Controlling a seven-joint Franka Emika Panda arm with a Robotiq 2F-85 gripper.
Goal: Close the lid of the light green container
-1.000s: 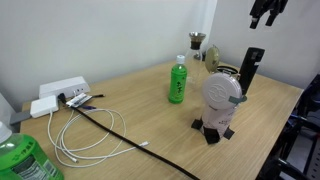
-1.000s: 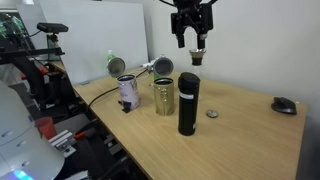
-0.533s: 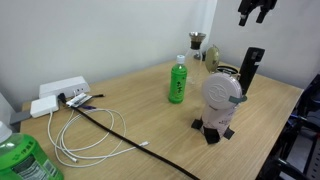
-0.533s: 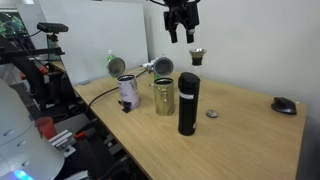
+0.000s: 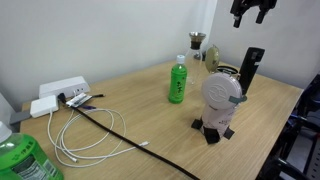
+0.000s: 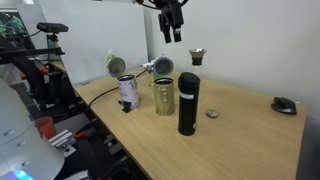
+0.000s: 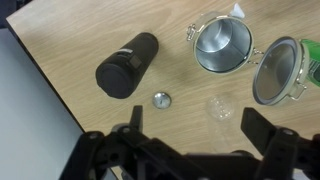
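in an exterior view my pincer (image 5: 250,17) hangs high above the black flask (image 5: 252,65); the green bottle (image 5: 178,80) has a label too small to read. in an exterior view the container (image 6: 163,97) stands on the surface (image 6: 240,130) just beside the flask, lid (image 6: 160,67) raised. the wrist view shows my pincer spread wide, holding nothing.

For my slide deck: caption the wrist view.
Open gripper above black flask, open hinged-lid jar and small metal disc.

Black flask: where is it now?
In an exterior view, the black flask stands upright right of the open jar, a small disc on its other side.
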